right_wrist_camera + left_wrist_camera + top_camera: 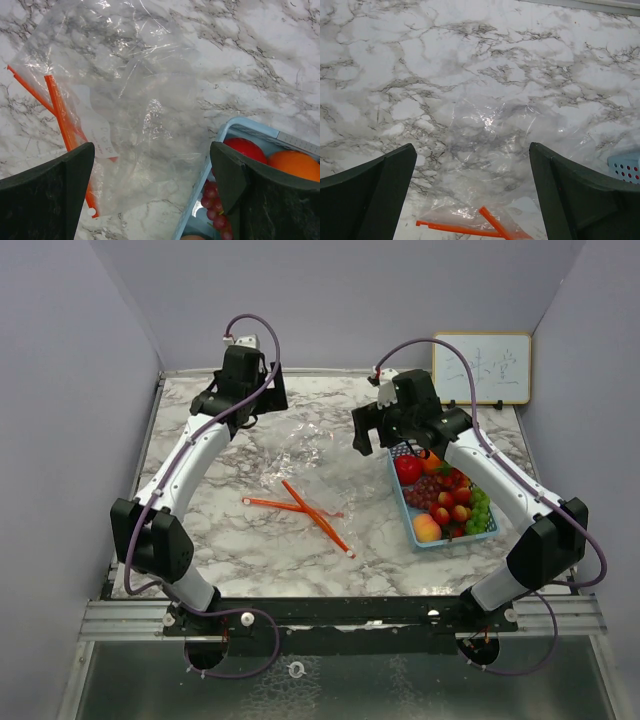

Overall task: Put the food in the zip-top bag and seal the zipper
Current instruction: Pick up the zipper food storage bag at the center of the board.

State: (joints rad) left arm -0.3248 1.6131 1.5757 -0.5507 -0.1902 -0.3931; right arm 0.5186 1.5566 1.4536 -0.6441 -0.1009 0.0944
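Note:
A clear zip-top bag (300,465) with an orange zipper (315,515) lies flat in the middle of the marble table, empty; it also shows in the left wrist view (485,155) and the right wrist view (125,100). The food (445,500) sits in a light-blue basket (420,540): a red tomato (245,149), an orange (295,165), purple grapes (214,207), a peach, green grapes. My left gripper (250,418) is open above the table behind the bag. My right gripper (372,440) is open above the bag's right edge, beside the basket.
A small whiteboard (481,368) leans on the back wall at the right. Purple walls close in the table on three sides. The basket stands near the table's right edge.

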